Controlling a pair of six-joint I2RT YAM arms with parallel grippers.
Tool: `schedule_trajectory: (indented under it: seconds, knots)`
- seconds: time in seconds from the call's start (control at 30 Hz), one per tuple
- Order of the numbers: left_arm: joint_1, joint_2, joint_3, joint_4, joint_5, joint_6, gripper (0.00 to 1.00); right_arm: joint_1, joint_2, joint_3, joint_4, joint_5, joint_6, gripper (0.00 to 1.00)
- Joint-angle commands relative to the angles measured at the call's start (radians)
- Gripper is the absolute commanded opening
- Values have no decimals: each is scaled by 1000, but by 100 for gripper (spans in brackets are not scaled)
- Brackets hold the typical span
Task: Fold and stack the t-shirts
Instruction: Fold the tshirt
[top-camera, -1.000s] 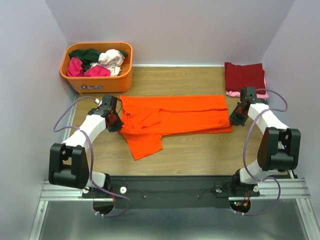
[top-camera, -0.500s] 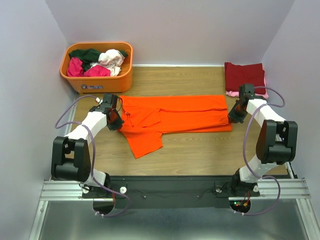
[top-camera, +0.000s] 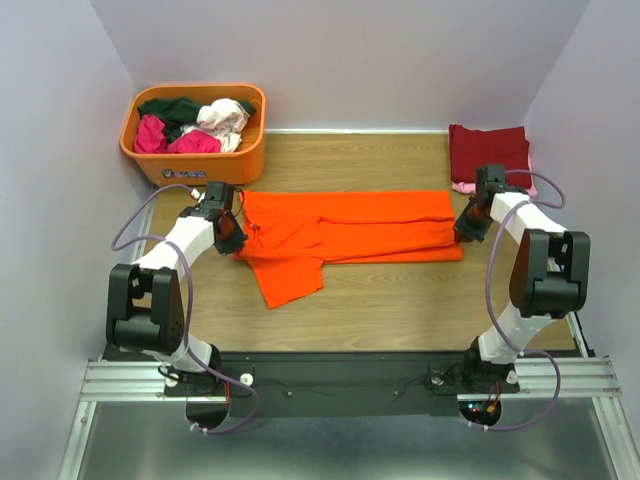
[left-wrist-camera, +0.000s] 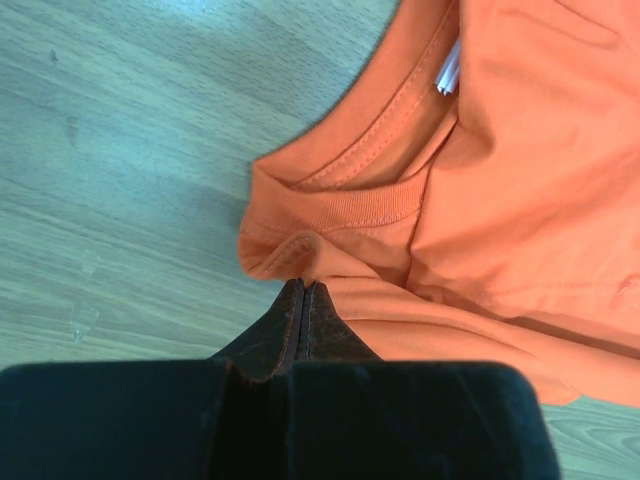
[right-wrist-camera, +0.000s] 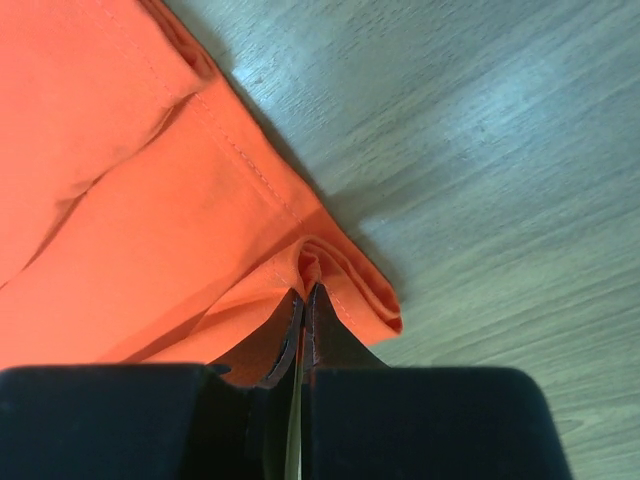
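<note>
T-shirt (top-camera: 370, 225) clamped in left pincer (left-wrist-camera: 303, 285) and right pincer (right-wrist-camera: 305, 290); white collar tag (left-wrist-camera: 449, 70) unreadable

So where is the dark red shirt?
In the top view, the dark red shirt lies folded on the table, far right corner, over a pink shirt, just beyond the right pincer.

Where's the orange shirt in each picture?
Top external: orange t-shirt lies across the middle of the wooden table.
Left wrist: orange t-shirt, collar end, upper right, pinched by left gripper.
Right wrist: orange t-shirt, hem corner, left side, pinched by right gripper.
Shared landmark: the wooden table under it in all three.
</note>
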Motion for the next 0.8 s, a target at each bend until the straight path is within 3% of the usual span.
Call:
schedule_trajectory:
  seconds: [0.0, 0.2, 0.27, 0.4, 0.43, 0.5, 0.57, 0.63, 0.77]
  knots:
    - [10, 7, 34, 17, -28, 15, 0, -4, 22, 36, 43, -5, -7, 1]
    - [10, 36, 34, 40, -34, 21, 0, -6, 60, 36, 76, -19, -7, 3]
    - [10, 43, 41, 47, -32, 29, 1, -6, 69, 42, 86, -41, -12, 16]
    - [10, 14, 54, 31, -28, 33, 28, 13, 47, 59, 87, -51, -39, 39]
    - [10, -12, 59, 27, -29, 38, 40, 19, 21, 62, 89, -52, -47, 44]
    - [12, -45, 54, 17, -38, 42, 52, 43, -9, 62, 87, -62, -65, 59]
    - [10, -104, 28, 14, -42, 44, 70, 75, -67, 50, 87, -97, -71, 72]
    - [10, -169, -11, 13, -45, 46, 75, 94, -111, 28, 87, -111, -71, 77]
    - [9, -293, -91, -9, -37, 41, 81, 262, -210, -21, 89, -134, -50, 82]
